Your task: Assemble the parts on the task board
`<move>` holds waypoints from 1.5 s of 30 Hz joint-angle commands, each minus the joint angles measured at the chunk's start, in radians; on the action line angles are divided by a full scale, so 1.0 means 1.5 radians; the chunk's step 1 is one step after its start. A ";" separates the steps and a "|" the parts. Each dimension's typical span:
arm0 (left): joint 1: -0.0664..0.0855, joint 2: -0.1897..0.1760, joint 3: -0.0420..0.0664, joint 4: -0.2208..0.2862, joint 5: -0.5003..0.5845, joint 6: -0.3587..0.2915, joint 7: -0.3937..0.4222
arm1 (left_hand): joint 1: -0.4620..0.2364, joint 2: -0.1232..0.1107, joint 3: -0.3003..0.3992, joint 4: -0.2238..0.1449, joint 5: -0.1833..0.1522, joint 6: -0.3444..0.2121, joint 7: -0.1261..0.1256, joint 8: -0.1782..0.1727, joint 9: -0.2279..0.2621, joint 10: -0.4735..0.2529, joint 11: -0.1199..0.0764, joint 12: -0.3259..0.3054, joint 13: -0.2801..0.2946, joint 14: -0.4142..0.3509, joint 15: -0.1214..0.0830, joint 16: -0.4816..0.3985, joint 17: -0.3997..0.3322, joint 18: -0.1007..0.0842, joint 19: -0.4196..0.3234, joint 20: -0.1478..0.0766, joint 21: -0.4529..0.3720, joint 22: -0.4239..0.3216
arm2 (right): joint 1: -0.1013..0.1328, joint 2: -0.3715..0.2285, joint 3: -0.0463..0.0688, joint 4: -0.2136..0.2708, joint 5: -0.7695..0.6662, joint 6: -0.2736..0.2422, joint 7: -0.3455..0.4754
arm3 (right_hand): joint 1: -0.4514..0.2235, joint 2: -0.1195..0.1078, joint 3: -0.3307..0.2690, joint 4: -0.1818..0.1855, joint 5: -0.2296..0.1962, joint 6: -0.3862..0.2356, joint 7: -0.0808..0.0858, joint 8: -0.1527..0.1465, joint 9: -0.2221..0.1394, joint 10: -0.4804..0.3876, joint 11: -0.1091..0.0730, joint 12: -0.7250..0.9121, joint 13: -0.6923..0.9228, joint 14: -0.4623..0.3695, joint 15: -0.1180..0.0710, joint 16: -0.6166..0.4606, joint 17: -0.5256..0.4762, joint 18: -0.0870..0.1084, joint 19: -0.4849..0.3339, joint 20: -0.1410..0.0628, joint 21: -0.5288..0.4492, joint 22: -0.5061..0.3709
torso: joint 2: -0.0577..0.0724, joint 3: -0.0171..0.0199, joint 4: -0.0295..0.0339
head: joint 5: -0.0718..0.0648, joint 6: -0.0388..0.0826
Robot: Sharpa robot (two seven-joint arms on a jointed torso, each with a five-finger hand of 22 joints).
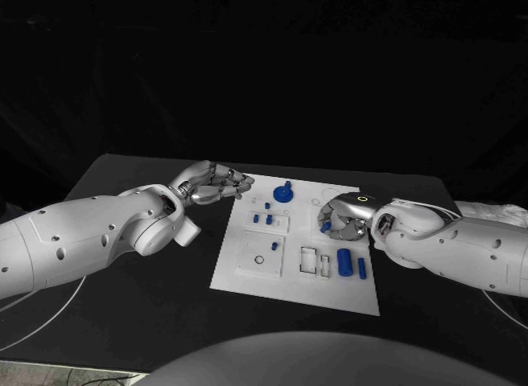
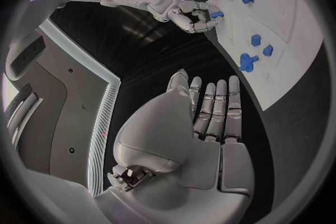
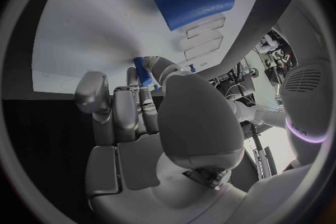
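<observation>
Closest to the head camera, the near edge of the white task board [image 1: 293,291] lies bare on the black table [image 1: 125,305], and just up from it sit two blue cylinders, the thicker cylinder [image 1: 344,260] beside a thin pin [image 1: 361,269], next to a row of rectangular slots [image 1: 308,260]. Over on the right, the right hand [image 1: 340,219] is held above the board's right side with its fingers curled in around a small blue part [image 1: 327,227] (the right wrist view catches that blue piece [image 3: 142,71] pinched at the fingertips, held above the white surface). The left wrist view shows the same grip from across the table, right hand [image 2: 192,14] clamped on the blue part [image 2: 216,14]. The left hand [image 1: 213,182] hovers at the board's far left corner, off its edge, holding nothing; in its own wrist view the fingers [image 2: 217,109] lie straight and side by side, thumb apart. Further up the board stands a larger blue knob-shaped part [image 1: 282,193], with several small blue pegs [image 1: 264,217] below it.
</observation>
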 commanded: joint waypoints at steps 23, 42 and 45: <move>-0.003 0.005 0.000 -0.006 0.003 0.013 -0.002 | 0.006 0.005 -0.001 0.000 0.005 -0.001 0.005 0.006 0.001 -0.004 -0.002 0.003 -0.001 -0.001 0.002 0.006 -0.002 -0.003 0.004 0.004 -0.005 0.002 | 0.058 -0.057 -0.001 0.115 0.015 0.033 -0.014 | -0.001 0.005 0.004 -0.007 -0.022 -0.012 0.003 0.010 0.021 0.010 0.000 -0.010 -0.003 -0.008 -0.003 -0.008 -0.014 -0.008 -0.005 -0.003 -0.005 0.082 | -0.001 0.0002 -0.0002 | 0.003 0.000; -0.005 0.010 0.001 -0.014 0.003 -0.008 0.012 | 0.004 0.004 -0.004 0.002 0.003 -0.006 0.004 0.004 0.000 -0.008 -0.002 0.006 -0.001 -0.008 0.001 0.007 -0.006 -0.001 0.004 0.004 -0.007 0.003 | 0.082 0.084 0.000 0.153 -0.066 0.172 -0.066 | 0.000 0.003 0.012 -0.014 -0.024 -0.023 0.005 0.005 0.023 0.014 0.002 -0.021 -0.007 -0.021 -0.001 -0.021 -0.032 -0.003 -0.021 -0.001 -0.031 0.076 | 0.001 -0.0001 0.0010 | 0.007 0.000; -0.005 0.009 0.001 -0.014 0.003 -0.011 0.015 | 0.005 0.005 -0.004 0.001 0.004 -0.007 0.004 0.005 0.000 -0.009 -0.002 0.007 -0.001 -0.011 0.000 0.006 -0.008 0.000 0.003 0.004 -0.008 0.003 | 0.081 0.100 0.000 0.151 -0.078 0.177 -0.071 | 0.000 0.002 0.012 -0.014 -0.024 -0.024 0.005 0.005 0.023 0.015 0.001 -0.021 -0.007 -0.021 -0.001 -0.022 -0.033 -0.003 -0.022 -0.001 -0.032 0.076 | 0.001 0.0003 0.0015 | 0.012 0.000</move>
